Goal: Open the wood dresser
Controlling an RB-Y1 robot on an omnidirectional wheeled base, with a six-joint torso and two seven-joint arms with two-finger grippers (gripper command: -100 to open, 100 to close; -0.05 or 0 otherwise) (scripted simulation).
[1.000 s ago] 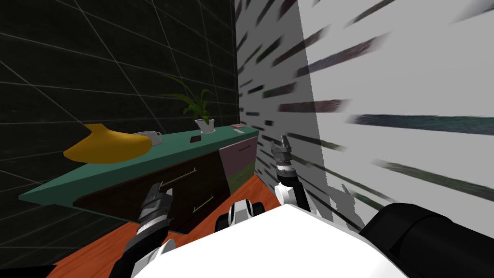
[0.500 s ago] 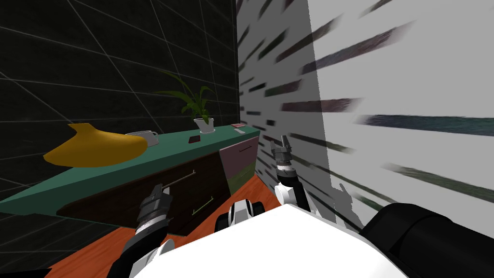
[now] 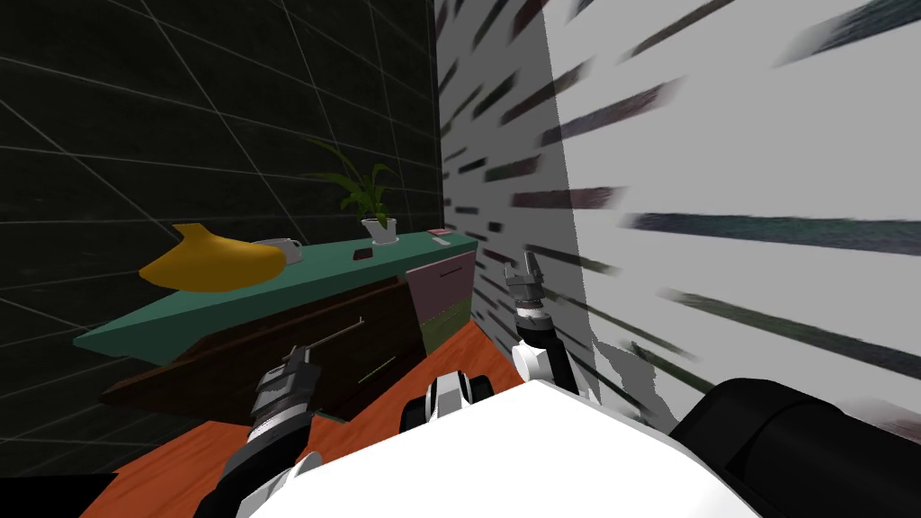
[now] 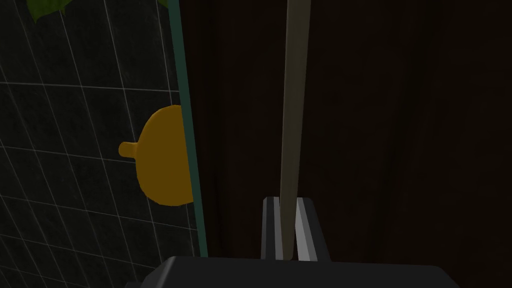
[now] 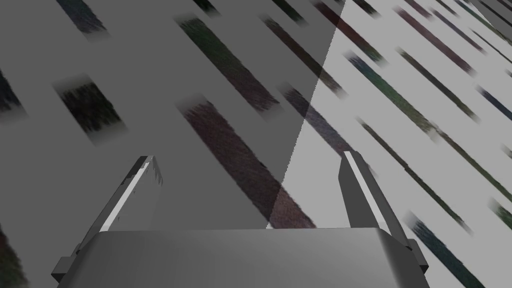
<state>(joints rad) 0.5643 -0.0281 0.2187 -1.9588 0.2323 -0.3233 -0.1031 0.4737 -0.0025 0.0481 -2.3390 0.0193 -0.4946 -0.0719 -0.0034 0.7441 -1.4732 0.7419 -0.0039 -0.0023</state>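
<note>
My left gripper [image 4: 286,202]: clamped on the handle [image 4: 295,100], bar running along the dresser [image 3: 216,364] front; right gripper [image 5: 250,170] spread, farther off.

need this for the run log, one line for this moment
left gripper shut on drawer handle | dark drawer part open | right gripper open, free

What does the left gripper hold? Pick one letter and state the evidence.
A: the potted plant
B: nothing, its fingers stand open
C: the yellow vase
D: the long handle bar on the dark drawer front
D: in the left wrist view the left gripper has its fingers pressed against the sides of the long handle bar, which runs along the dark drawer front.
</note>
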